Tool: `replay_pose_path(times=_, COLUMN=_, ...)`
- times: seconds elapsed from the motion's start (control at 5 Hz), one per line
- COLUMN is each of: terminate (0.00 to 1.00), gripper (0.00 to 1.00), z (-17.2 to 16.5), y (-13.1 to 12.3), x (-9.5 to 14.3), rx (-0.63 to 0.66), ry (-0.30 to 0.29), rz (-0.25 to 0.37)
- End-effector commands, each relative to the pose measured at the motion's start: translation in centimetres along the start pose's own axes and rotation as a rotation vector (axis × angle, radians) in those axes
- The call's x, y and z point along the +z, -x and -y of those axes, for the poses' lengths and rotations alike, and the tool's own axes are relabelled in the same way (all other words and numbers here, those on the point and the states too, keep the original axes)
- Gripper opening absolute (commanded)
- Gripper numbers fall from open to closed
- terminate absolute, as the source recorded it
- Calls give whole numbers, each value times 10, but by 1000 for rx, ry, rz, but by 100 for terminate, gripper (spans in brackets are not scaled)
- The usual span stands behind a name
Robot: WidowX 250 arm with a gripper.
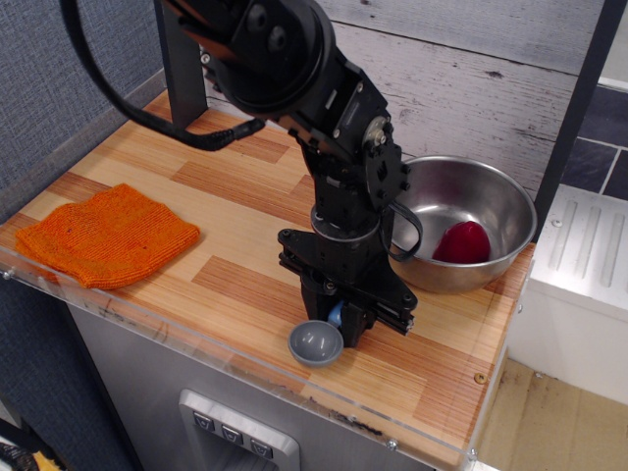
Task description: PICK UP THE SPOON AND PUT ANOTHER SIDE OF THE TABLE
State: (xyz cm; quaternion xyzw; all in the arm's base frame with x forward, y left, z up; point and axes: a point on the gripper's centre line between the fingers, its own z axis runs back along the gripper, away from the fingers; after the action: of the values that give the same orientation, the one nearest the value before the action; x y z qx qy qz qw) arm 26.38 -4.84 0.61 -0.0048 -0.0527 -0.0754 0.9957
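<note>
Where the clear plastic rim edges the front of your counter (245, 221), the spoon (318, 341) sits with its round grey bowl low over the planks, whether touching them you cannot tell, its stubby light-blue handle pinched in the claw (340, 319). Your black arm (324, 128) reaches down from the rear left and stands nearly upright over that spot. To the left, well apart, an orange knitted cloth (106, 235) lies flat near the front left corner. Behind and to the right of the claw, a large steel bowl (461, 235) holds a dark red rounded object (463, 241). A whitewashed plank wall (471, 59) closes the scene behind.
</note>
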Motion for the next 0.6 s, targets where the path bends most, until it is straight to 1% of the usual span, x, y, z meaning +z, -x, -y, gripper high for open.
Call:
replay_pose_path(times=0.0, terminate=0, gripper=100, z=-17, y=-4, x=67, rx=57, ry=-38, rz=144)
replay_pose_path(times=0.2, terminate=0, gripper=100, z=-41, y=-12, x=96, rx=101, ry=5, rz=162)
replay_pose_path(times=0.4, terminate=0, gripper=100, z=-63, y=-16, x=97, rx=144, ry=28, rz=132)
